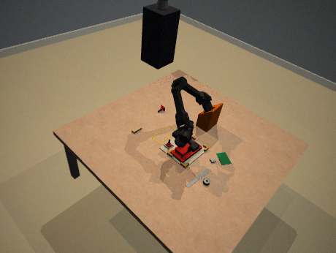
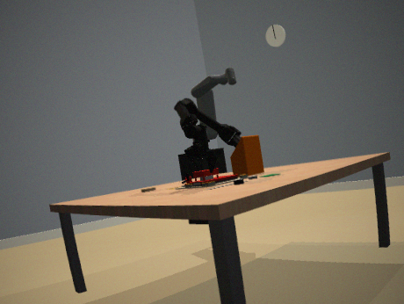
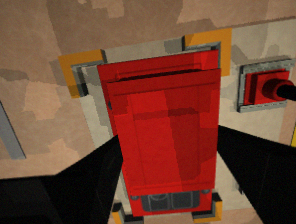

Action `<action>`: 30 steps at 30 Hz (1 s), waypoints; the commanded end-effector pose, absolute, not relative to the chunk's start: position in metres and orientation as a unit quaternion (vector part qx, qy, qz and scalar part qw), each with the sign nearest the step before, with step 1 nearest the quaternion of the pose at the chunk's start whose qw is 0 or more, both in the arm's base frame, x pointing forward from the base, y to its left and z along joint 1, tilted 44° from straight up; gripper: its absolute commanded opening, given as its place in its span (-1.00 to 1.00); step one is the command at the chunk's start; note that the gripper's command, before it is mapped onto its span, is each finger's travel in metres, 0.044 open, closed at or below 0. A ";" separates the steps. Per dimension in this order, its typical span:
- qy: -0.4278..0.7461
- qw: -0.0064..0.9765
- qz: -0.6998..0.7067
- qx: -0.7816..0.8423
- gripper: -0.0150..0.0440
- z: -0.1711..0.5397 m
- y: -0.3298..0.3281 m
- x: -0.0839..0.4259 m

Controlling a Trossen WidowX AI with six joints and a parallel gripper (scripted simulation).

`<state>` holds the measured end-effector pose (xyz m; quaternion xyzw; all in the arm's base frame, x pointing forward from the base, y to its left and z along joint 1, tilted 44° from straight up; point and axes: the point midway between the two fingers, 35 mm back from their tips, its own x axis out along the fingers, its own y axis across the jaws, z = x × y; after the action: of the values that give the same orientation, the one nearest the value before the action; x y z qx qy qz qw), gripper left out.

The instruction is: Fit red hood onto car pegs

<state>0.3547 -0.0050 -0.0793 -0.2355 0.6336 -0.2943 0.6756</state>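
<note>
The red hood (image 1: pixel 181 150) (image 2: pixel 205 172) (image 3: pixel 167 130) is between the gripper's fingers, over the red chassis (image 1: pixel 190 156) (image 3: pixel 150 61). In the exterior view it appears a little above the deck. My gripper (image 3: pixel 166 134) is shut on the hood, one black finger on each long side. In the wrist view the hood covers most of the chassis; the chassis shows past its far and near ends and along its left side. A dark grey part shows at the near end. The chassis lies in the jig's orange corners (image 3: pixel 68 64) (image 1: pixel 185 164). Peg and hole alignment is hidden.
A small red part with a black knob (image 1: pixel 169 144) (image 3: pixel 275 90) stands beside the chassis. An orange block (image 1: pixel 208 121) (image 2: pixel 251 155) stands near the forearm. A ruler (image 1: pixel 198 178), dark ring (image 1: pixel 206 181), small grey block (image 1: pixel 212 160) and green sheet (image 1: pixel 223 158) lie around.
</note>
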 end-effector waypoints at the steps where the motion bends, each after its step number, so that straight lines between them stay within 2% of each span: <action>1: 0.633 0.676 -0.294 -0.236 -0.49 -0.080 -0.005 0.355; 30: 0.633 0.676 -0.294 -0.236 -0.49 -0.084 -0.009 0.356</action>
<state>0.3560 -0.0076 -0.0823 -0.2348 0.6320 -0.2924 0.6782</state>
